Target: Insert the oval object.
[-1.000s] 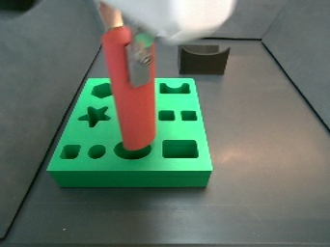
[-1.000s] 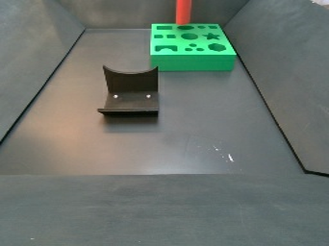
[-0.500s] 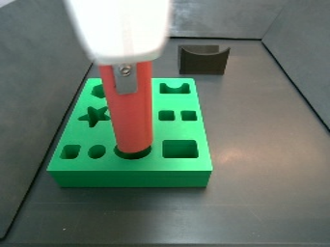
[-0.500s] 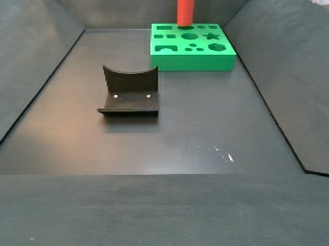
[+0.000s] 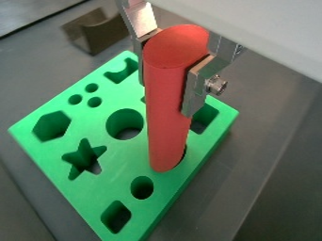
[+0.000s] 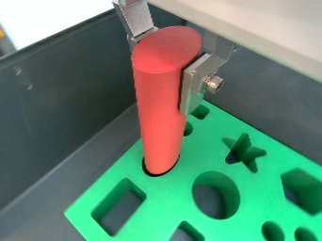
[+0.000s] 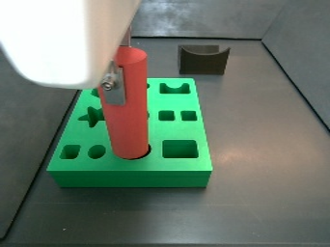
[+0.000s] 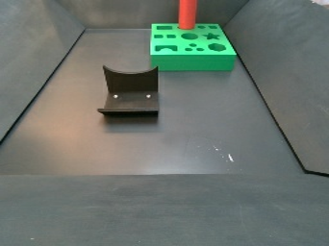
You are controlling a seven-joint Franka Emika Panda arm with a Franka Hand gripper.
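The oval object is a long red rod (image 5: 169, 104), upright, with its lower end in an oval hole of the green block (image 5: 70, 127). It shows in both wrist views (image 6: 161, 99) and both side views (image 7: 126, 111) (image 8: 186, 12). My gripper (image 5: 171, 58) is shut on the rod near its top, silver finger plates (image 6: 195, 80) pressed on either side. In a side view the gripper (image 7: 114, 82) sits under the white wrist housing above the block (image 7: 129, 164). In the far side view the block (image 8: 193, 53) lies at the far end and the gripper is out of frame.
The green block has several other shaped holes: a star (image 5: 83, 157), a round hole (image 5: 124, 122), a hexagon, squares. A dark grey curved block (image 8: 129, 89) stands mid-floor, also shown behind the green block (image 7: 204, 58). Dark walls bound the floor.
The rod has gone lower into the oval hole and now stands upright. The wrist housing has moved left and down in the near side view.
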